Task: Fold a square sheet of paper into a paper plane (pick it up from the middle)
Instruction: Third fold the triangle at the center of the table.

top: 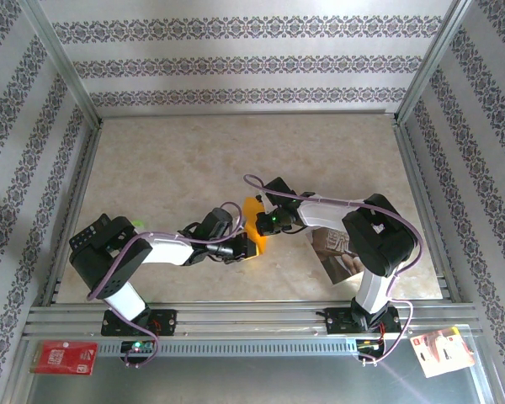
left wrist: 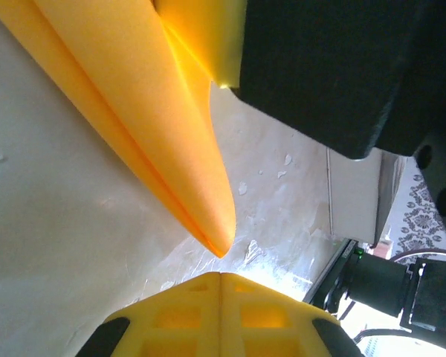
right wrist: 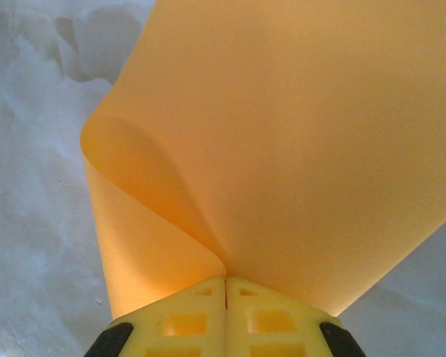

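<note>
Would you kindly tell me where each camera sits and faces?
Top: above and behind, looking down on the table; left arm and right arm show.
Left wrist: on the left arm, facing the orange paper and its folded tip; left fingers show.
Right wrist: facing the paper pinched in its right fingers.
Shared: the orange paper.

No writing can be read. The red card (top: 64, 358) on the front rail has small white marks, too small to make out. The white-and-red packet (top: 442, 351) at the other end of the rail has dark marks that are just as blurred. The photo sheet (top: 341, 255) on the table shows a printed picture, but no legible letters or numbers.
</note>
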You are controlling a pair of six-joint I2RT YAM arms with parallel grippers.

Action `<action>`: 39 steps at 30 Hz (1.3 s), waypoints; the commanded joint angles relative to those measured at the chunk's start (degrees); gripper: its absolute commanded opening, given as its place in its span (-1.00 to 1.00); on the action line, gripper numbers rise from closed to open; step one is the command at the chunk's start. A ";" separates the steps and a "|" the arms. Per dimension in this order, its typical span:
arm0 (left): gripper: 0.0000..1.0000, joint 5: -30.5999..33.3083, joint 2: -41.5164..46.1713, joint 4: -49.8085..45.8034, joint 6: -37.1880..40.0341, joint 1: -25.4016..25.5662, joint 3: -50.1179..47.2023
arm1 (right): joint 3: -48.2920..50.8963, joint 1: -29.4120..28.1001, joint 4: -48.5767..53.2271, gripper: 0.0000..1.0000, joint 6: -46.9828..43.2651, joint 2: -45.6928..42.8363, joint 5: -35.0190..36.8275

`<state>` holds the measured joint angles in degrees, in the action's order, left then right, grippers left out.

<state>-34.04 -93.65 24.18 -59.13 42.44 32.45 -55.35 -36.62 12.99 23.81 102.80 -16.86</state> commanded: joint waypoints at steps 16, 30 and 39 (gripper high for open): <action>-0.88 3.37 -6.25 19.25 -10.31 1.34 -0.98 | 2.55 -0.03 3.21 -0.97 -0.25 3.81 0.52; -0.83 4.69 -8.11 14.67 -11.28 1.25 -0.72 | 3.11 0.08 3.01 -0.98 -0.38 3.46 0.82; -0.84 5.20 -7.50 11.77 -11.01 0.85 -1.84 | 3.48 0.07 3.04 -0.98 -0.35 3.38 0.87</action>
<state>-29.67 -101.38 38.72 -69.71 43.11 31.48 -54.83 -36.47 11.73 23.79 102.91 -17.65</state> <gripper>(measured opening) 0.082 0.050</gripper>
